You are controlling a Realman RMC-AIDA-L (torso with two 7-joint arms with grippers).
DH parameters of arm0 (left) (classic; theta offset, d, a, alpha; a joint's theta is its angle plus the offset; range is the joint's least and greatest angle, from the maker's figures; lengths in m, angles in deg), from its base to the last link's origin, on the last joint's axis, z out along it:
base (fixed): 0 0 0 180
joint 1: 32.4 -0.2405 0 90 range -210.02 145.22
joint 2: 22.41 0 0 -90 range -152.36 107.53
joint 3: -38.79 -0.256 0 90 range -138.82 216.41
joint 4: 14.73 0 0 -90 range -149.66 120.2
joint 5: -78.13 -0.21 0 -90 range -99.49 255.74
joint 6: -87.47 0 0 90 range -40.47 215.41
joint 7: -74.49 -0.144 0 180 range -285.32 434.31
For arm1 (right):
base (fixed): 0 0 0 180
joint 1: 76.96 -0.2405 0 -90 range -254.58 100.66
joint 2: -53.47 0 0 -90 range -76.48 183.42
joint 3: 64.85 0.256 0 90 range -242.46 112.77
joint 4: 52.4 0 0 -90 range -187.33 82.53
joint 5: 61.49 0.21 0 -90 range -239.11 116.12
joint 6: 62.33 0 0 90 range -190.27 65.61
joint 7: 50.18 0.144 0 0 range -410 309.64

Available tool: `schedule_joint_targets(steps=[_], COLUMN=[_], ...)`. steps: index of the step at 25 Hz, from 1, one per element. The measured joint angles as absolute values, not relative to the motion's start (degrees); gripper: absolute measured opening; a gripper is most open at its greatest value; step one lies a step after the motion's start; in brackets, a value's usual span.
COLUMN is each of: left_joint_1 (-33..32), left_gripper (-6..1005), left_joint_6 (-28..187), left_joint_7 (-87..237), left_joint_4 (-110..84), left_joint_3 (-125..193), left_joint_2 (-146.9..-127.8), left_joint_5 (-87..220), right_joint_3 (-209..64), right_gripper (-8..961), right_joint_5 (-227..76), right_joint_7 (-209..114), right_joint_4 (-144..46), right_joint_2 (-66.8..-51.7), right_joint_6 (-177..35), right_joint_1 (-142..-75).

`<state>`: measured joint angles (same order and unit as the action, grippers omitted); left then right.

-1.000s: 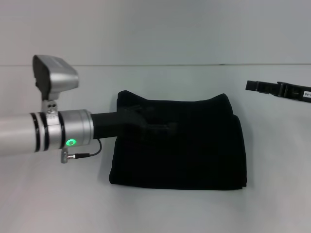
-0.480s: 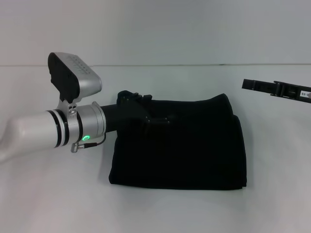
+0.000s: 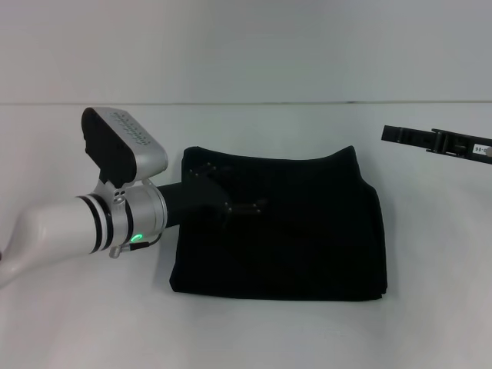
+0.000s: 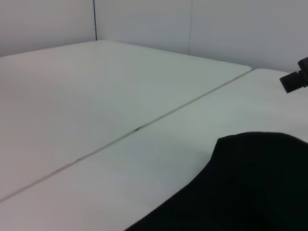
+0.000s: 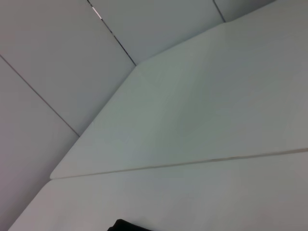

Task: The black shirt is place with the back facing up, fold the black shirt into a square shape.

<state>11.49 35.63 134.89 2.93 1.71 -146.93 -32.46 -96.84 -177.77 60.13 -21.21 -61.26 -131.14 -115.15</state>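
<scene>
Black shirt (image 3: 292,231) already sits as a squarish bundle mid-worktop (image 3: 254,338), left gripper (image 3: 242,206) over its left edge probably flattening it, fingers wide open, while right gripper (image 3: 434,142) idles near the right edge.

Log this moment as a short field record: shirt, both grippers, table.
shirt: black shirt lies folded into a rough rectangle on the table, layered edges at its right side
left gripper: left gripper over the shirt's upper-left part, black against black cloth
right gripper: right gripper off to the far right, apart from the shirt
table: white table
</scene>
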Motion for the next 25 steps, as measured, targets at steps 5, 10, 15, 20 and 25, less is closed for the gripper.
schedule_joint_targets(steps=[5, 10, 15, 20, 25], left_joint_1=[10.8, 10.4, 9.9, 10.3, 9.2], left_gripper=[944, 941, 939, 936, 933], left_joint_6=[36.1, 30.4, 21.4, 16.8, 9.4], left_joint_7=[134.5, 135.4, 137.4, 139.0, 142.6], left_joint_4=[2.9, 3.5, 4.9, 4.9, 6.9], left_joint_3=[1.6, 2.1, 2.5, 2.5, 2.5], left_joint_2=[-146.95, -146.79, -146.57, -146.72, -146.39], left_joint_5=[-32.4, -32.4, -32.4, -32.4, -32.3], right_joint_3=[-96.8, -96.8, -97.0, -97.0, -97.4], right_gripper=[647, 639, 632, 624, 617], right_joint_5=[-177.8, -177.8, -177.7, -177.7, -177.7], right_joint_7=[59.5, 59.0, 58.8, 58.5, 52.3], right_joint_4=[-21.2, -21.2, -21.2, -21.2, -21.7], right_joint_2=[-61.38, -61.40, -61.40, -61.44, -63.04], right_joint_6=[-130.9, -130.5, -130.4, -130.5, -130.6], right_joint_1=[-115.4, -115.6, -115.7, -115.7, -116.5])
